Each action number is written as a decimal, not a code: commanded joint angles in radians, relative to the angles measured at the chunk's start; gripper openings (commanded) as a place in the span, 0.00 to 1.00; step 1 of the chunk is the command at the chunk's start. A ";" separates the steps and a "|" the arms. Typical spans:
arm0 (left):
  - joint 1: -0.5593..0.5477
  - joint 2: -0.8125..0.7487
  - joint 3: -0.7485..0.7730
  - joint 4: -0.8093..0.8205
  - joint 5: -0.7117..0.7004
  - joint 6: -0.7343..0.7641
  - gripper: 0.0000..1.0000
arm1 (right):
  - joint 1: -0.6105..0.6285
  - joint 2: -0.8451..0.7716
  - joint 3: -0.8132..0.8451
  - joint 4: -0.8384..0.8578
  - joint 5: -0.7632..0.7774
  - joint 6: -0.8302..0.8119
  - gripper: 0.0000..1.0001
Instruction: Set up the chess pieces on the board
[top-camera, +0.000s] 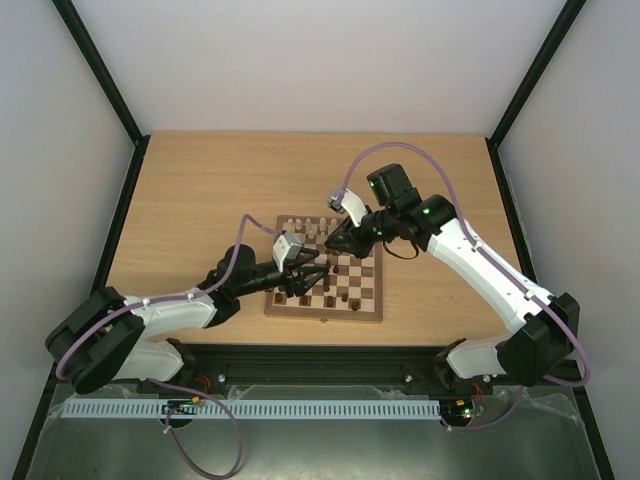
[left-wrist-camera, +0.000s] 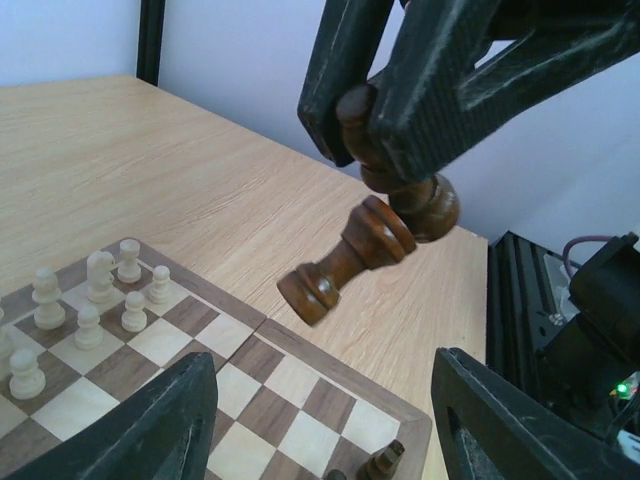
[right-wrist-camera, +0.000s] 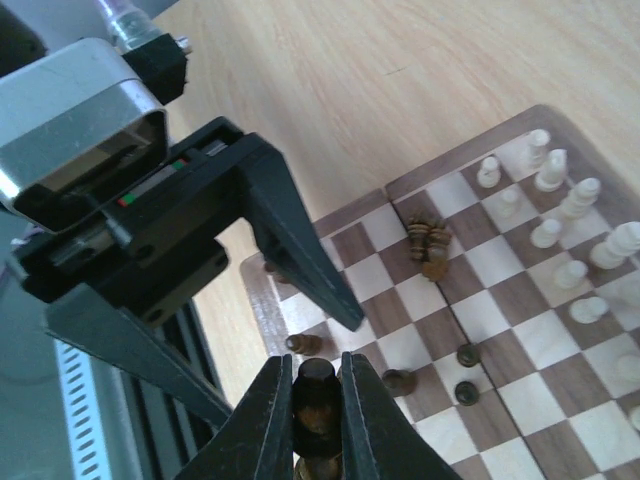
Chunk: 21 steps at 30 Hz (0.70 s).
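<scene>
The board (top-camera: 366, 302) lies at the table's middle. Cream pieces (top-camera: 312, 230) stand along its far edge, and they also show in the left wrist view (left-wrist-camera: 90, 300) and in the right wrist view (right-wrist-camera: 570, 220). Dark pieces (right-wrist-camera: 428, 240) stand or lie scattered on the near squares. My right gripper (right-wrist-camera: 318, 370) is shut on a dark piece (right-wrist-camera: 318, 405) above the board's far right part. In the left wrist view this gripper (left-wrist-camera: 370, 120) holds the piece high, and a second dark piece (left-wrist-camera: 345, 260) hangs tilted at its base. My left gripper (left-wrist-camera: 322, 365) is open and empty just below.
The board sits on a wooden table (top-camera: 200, 200) bounded by a black frame (top-camera: 125, 200). The left arm's fingers (right-wrist-camera: 300, 250) and its grey camera housing (right-wrist-camera: 80, 130) crowd close to my right gripper. More dark pieces (left-wrist-camera: 385, 460) stand at the board's near corner.
</scene>
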 joint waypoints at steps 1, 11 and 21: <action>-0.004 0.047 0.051 0.104 0.038 0.117 0.61 | -0.005 0.013 -0.002 -0.059 -0.085 -0.012 0.06; -0.031 0.086 0.094 0.079 0.069 0.168 0.46 | -0.005 0.022 -0.007 -0.058 -0.093 -0.009 0.07; -0.038 0.091 0.120 0.025 0.065 0.180 0.25 | -0.005 0.024 -0.013 -0.043 -0.080 -0.008 0.07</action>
